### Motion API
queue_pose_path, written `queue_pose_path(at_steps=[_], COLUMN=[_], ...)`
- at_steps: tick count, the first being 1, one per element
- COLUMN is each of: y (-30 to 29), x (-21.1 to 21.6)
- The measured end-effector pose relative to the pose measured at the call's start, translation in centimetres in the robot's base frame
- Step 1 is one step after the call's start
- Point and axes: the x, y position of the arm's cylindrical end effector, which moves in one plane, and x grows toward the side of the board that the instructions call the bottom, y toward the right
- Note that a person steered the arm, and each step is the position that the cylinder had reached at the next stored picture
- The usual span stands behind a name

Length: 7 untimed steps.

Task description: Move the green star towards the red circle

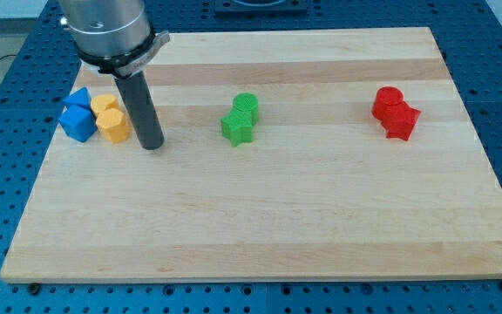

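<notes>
While the tip (152, 146), a bare rod with no fingers to report, stands left of the green star (237, 128), placed for a leftward push, the red circle (387, 102) sits far right.

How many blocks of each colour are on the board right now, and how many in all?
Blue: 2, at the view's left
Yellow: 2, beside the blue pair
Green: 2, near the middle
Red: 2, at the view's right
Total: 8 blocks
My tip sits just right of the yellow pair, well left of the green pair.
</notes>
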Motion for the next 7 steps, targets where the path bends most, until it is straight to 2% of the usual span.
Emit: queue_pose_path(at_steps=[4, 6, 7], y=[-3.9, -3.2, -2.8], x=[0.0, 5.6, 5.7])
